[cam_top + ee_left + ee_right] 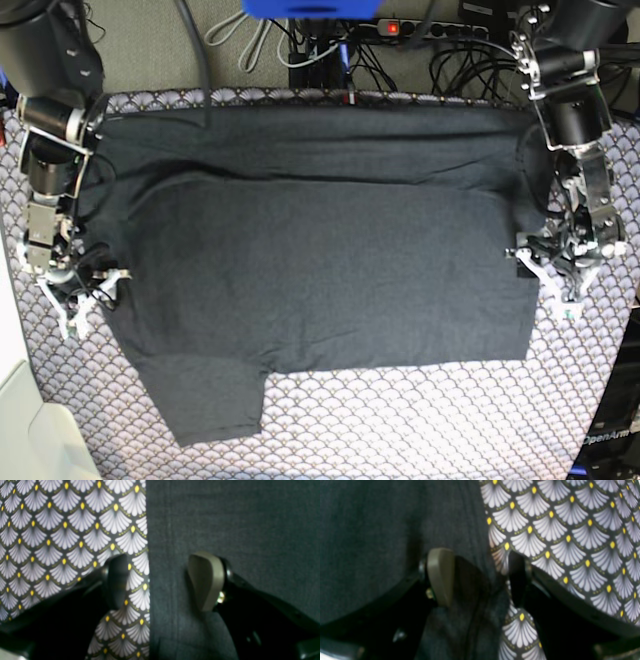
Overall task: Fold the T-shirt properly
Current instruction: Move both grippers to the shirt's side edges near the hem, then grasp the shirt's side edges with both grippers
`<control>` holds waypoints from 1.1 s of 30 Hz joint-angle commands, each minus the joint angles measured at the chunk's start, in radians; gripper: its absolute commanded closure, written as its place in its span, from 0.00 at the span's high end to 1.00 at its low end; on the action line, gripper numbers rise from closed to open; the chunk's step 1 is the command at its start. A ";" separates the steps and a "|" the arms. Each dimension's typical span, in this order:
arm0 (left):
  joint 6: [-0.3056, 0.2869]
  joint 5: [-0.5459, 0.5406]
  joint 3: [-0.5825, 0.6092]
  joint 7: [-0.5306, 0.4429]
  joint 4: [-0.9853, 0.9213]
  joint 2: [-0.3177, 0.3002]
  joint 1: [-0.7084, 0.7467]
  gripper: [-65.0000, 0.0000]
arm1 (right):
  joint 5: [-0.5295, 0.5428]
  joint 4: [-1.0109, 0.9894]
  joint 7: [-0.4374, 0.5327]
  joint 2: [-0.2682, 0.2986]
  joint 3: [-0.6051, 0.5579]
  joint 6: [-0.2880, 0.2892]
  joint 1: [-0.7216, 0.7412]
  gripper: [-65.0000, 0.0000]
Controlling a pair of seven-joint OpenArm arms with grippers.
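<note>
Two grippers stand at opposite side edges of the T-shirt [320,270], which lies flat on the scallop-patterned cloth [400,420] covering the table. Nearest the front edge of the cloth, one short sleeve [205,400] juts out toward the front left corner in the base view, while the rest of the shirt's near edge runs straight across. The shirt's long axis runs from one side of the table to the other, and its far edge lies along the back edge of the cloth. At mid-depth, the right gripper [82,300] sits at the shirt's edge on the base view's left side; its wrist view shows the jaws apart, the tan finger [441,576] over dark fabric and the black finger [517,577] over the patterned cloth, with a bunched fold of the shirt's border between them, neither finger visibly pinching it. The left gripper [553,280] sits at the opposite edge, also with jaws apart: its tan finger [206,580] is over the shirt and its black finger [117,580] over the cloth, the straight hem running between them. Farther back, a fold line crosses the shirt from side to side. Beyond the cloth's back edge lie tangled cables [330,45] and a power strip [445,28].
</note>
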 commanded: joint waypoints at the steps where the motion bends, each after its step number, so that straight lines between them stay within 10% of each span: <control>1: 0.005 -0.005 -0.005 -0.015 0.018 -0.017 -0.026 0.62 | -0.002 0.013 0.007 0.009 0.002 0.002 0.009 0.55; 8: 0.005 -0.005 -0.005 -0.015 0.018 -0.020 -0.038 0.62 | 0.000 0.013 0.002 0.008 0.002 0.003 0.004 0.50; 16: 0.006 0.003 -0.003 -0.080 -0.067 -0.023 -0.141 0.62 | 0.000 0.013 0.002 0.012 0.003 -0.001 0.009 0.00; 33: 0.006 0.003 0.006 -0.513 -0.688 -0.071 -0.366 0.62 | -0.002 0.015 0.004 0.014 -0.001 0.002 0.009 0.00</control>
